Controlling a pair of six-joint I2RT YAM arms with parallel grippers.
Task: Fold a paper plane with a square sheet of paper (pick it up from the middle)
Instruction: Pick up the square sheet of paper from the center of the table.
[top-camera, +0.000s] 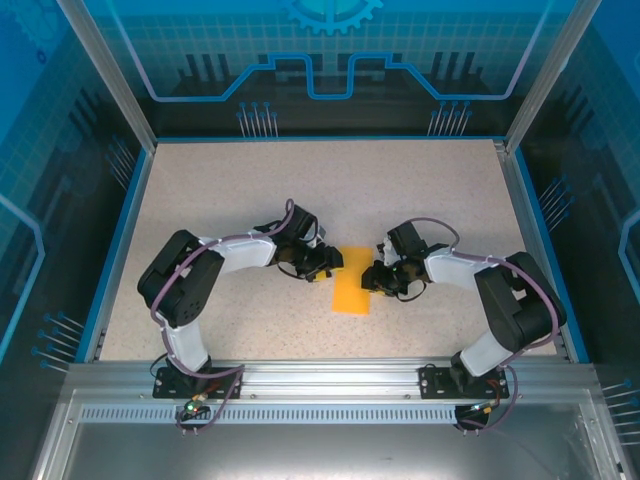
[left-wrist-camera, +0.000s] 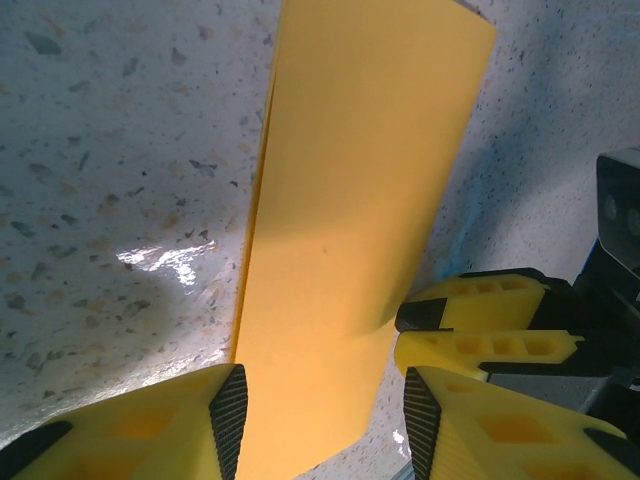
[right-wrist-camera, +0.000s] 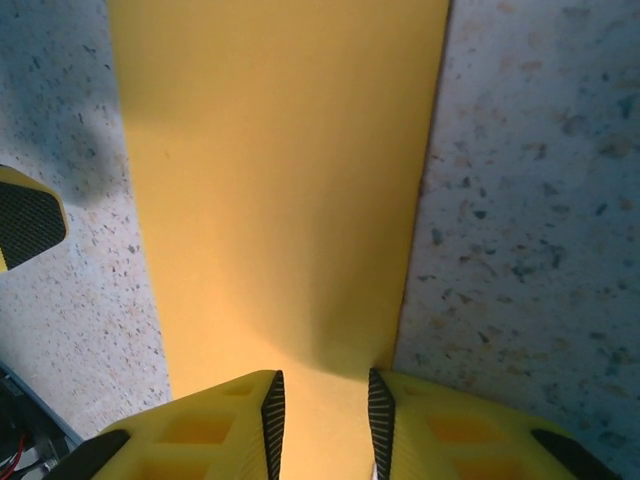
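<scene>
The orange-yellow sheet of paper (top-camera: 351, 291) lies on the table as a long narrow strip, apparently folded in half, with doubled edges along one side (left-wrist-camera: 350, 200). My left gripper (top-camera: 326, 263) is open low over one end, and the paper runs between its fingers (left-wrist-camera: 322, 415). From the other side my right gripper (top-camera: 376, 279) meets the strip. Its jaws stand a little apart, with paper in the gap (right-wrist-camera: 325, 420) and one finger at the paper's edge. The paper rises slightly there. No dart-shaped plane is formed.
The speckled tabletop (top-camera: 220, 190) stretches wide behind the arms, bounded by a blue rim (top-camera: 320, 138) and glass walls. The right gripper's fingers (left-wrist-camera: 480, 330) show close beside the left gripper. A fingertip of the left gripper (right-wrist-camera: 25, 220) shows in the right wrist view.
</scene>
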